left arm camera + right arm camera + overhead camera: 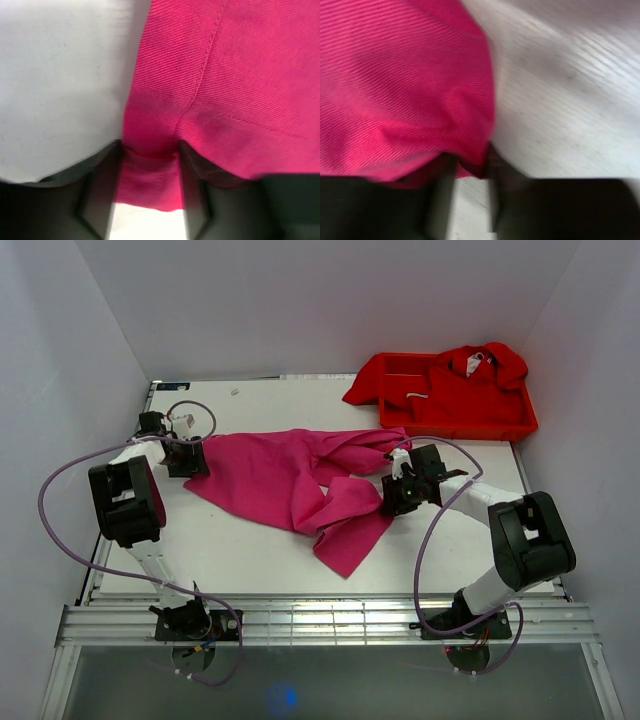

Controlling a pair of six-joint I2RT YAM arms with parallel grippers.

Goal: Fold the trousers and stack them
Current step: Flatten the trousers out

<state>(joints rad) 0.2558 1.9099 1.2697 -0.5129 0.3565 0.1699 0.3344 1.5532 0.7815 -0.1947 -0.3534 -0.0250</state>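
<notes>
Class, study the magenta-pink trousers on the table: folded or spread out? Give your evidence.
Spread, not folded: the magenta-pink fabric trousers sprawl rumpled across the white table, legs splayed loosely, no tidy stacked layers.

You have the trousers (290, 475) lying across the middle of the bench (230, 550), one leg running toward the near edge and the other toward the right. Your left claw (187, 462) sits at their left end with a fold of cloth between its fingers. Your right claw (395, 495) is at their right side, touching the cloth. In the far right corner stands the tray (520, 425), with garments (450, 380) in it, one hanging over its left rim onto the bench.
</notes>
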